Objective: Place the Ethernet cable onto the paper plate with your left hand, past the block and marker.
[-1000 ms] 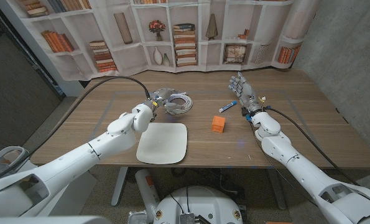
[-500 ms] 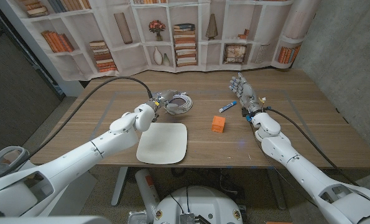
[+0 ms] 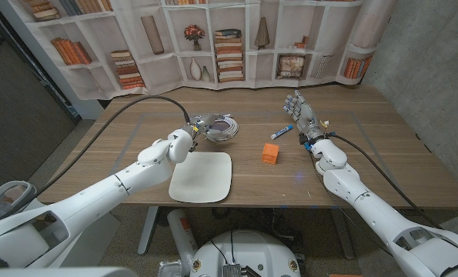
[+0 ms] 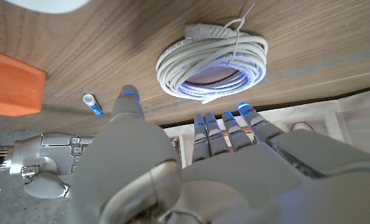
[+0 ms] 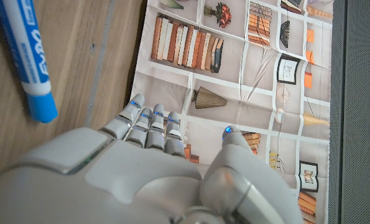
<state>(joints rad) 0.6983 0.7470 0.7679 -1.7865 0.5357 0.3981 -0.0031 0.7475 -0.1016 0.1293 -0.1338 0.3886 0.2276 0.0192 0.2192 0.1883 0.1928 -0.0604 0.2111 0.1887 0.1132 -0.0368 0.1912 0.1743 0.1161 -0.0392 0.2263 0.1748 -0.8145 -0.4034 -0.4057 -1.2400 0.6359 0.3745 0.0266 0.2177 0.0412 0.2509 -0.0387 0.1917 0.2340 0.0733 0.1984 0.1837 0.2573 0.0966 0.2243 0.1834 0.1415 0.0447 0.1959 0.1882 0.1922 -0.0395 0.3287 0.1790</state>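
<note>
Table (image 3: 382,165): left hand (image 3: 200,125) beside cable (image 3: 222,126)

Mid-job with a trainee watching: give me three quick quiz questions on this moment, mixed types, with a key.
1. True or false: the left hand already grips the coiled Ethernet cable.
2. Which lies nearest the right hand? A) orange block B) blue marker C) paper plate
3. Fill in: the plate holds ____.

Key: 1 false, the hand hovers open over the coil, which lies on the table. 2 B. 3 nothing.
</note>
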